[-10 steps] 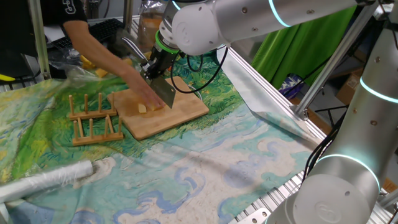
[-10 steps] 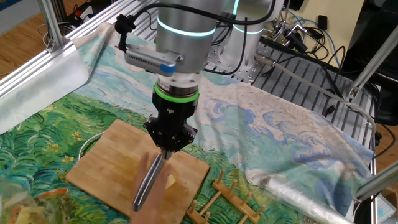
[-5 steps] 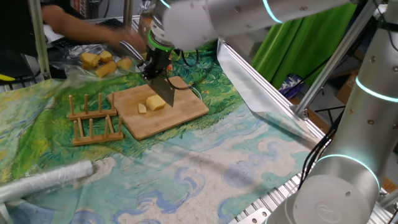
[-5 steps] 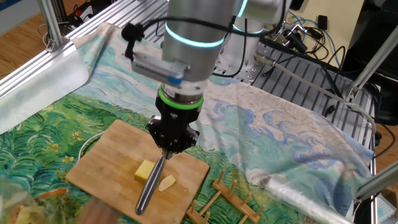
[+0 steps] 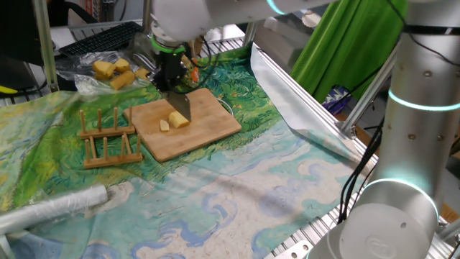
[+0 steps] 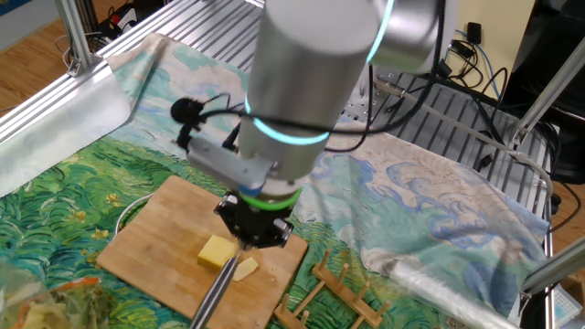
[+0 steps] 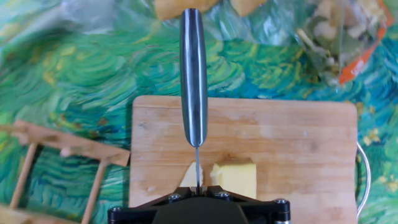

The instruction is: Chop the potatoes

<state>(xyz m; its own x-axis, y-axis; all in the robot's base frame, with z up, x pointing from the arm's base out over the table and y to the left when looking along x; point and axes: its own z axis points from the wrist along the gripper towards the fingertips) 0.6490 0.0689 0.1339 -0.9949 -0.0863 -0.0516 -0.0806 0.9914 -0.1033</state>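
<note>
Hand view: my gripper (image 7: 198,202) is clamped on the knife (image 7: 193,74) — potato (image 7: 235,178) just right of the blade, looks firm, wet, likely to skid, so I'd cut mid-chunk.

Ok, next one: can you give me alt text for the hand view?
Seen from above, a knife held by the gripper lies over a wooden cutting board, its blade edge between a potato chunk and a thin slice. A wooden rack sits left on the painted cloth.

Bright even indoor light, soft shadows, sharp focus, slight blur at hand-view corners
</note>
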